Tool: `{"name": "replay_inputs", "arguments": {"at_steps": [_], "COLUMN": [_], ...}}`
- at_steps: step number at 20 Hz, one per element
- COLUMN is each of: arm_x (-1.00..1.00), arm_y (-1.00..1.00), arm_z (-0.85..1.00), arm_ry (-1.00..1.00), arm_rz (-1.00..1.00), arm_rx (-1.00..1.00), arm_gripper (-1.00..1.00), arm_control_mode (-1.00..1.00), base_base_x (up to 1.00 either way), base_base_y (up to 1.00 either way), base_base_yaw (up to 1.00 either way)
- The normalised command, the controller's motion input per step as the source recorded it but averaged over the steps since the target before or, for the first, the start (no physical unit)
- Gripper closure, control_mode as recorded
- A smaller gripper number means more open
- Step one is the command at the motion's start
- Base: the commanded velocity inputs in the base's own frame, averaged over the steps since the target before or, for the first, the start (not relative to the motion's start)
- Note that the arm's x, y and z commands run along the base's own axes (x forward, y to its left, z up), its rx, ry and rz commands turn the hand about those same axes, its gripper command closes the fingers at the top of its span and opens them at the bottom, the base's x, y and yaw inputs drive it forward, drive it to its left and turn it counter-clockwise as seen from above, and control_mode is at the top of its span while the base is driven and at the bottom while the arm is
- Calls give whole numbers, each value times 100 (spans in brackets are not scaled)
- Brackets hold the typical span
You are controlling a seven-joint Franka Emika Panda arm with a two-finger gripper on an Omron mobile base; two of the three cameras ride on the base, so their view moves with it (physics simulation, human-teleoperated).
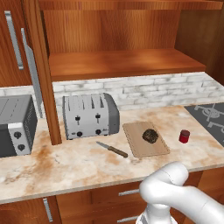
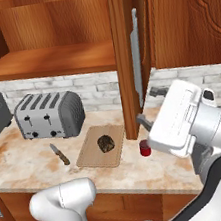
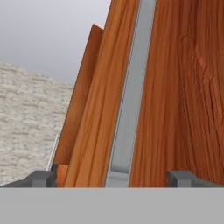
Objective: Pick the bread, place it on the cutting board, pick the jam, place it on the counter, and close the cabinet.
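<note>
Marbled counter (image 1: 78,162) is being shown left to right with toaster (image 1: 90,116), knife (image 1: 112,149), then bread (image 1: 150,135) on the cutting board (image 1: 135,146) and jam (image 1: 184,136) (both apparently already placed). The wide-open gripper (image 3: 113,178) is being lined up on the cabinet (image 3: 175,87) door's handle (image 3: 131,96), presumably for closing; the door's hinge is being hidden.

No readable text, labels, brands, numbers or signs anywhere. The silver four-slot toaster (image 1: 90,115) has dark knobs and levers on its front but no legible markings. The small red cylindrical jam jar (image 1: 184,136) carries no label. The grey toaster oven (image 1: 16,125) shows round dials without printed figures. The dark stovetop (image 1: 210,114) has pale burner outlines only, no characters.
</note>
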Motion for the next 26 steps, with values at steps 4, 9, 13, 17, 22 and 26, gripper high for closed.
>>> {"name": "replay_inputs", "arguments": {"at_steps": [4,9,13,17,22,26], "arm_x": [0,0,0,1,2,7], "arm_y": [4,1,3,1,4,18], "arm_z": [3,6,3,0,0,0], "arm_ry": [0,0,0,0,0,0], "arm_rz": [3,3,2,2,2,0], "arm_rx": [0,0,0,0,0,0], "arm_gripper": [-100,-100,-100,-100,-100,-100], "arm_control_mode": [-100,-100,-100,-100,-100,-100], "base_base_x": [0,0,0,0,0,0], "base_base_y": [0,0,0,0,0,0], "base_base_yaw": [0,0,0,0,0,0]}}
